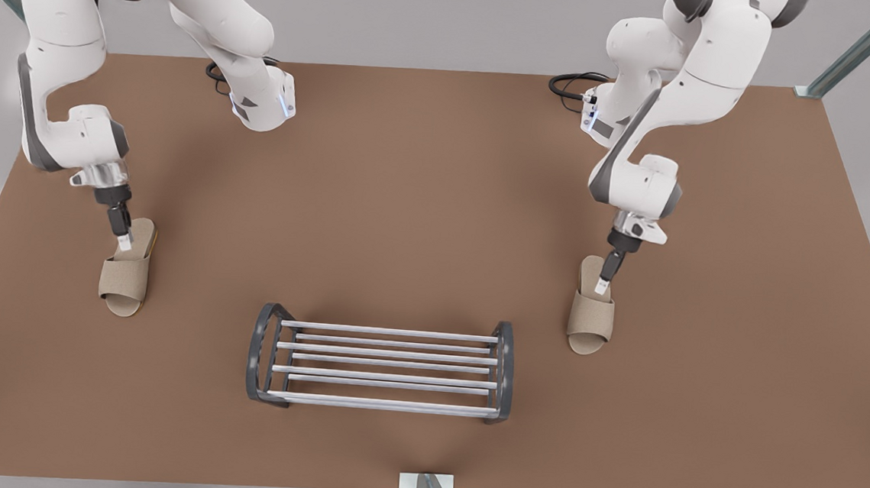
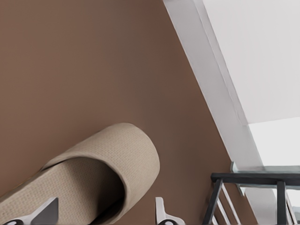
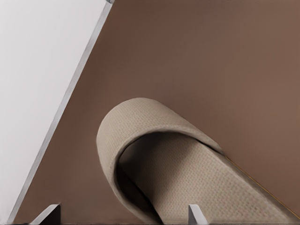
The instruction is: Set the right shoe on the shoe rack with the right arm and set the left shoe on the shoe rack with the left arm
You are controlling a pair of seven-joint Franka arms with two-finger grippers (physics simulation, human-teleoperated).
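Gripping both slippers squarely before any lift

The shoe rack stands nearest, between the slippers and well apart from each. Behind it, the left gripper is down on the left shoe and the right gripper on the right shoe, with both grippers' fingers spread. Best to seat them deep astride the sole, then close evenly, or the soft fabric may slip.
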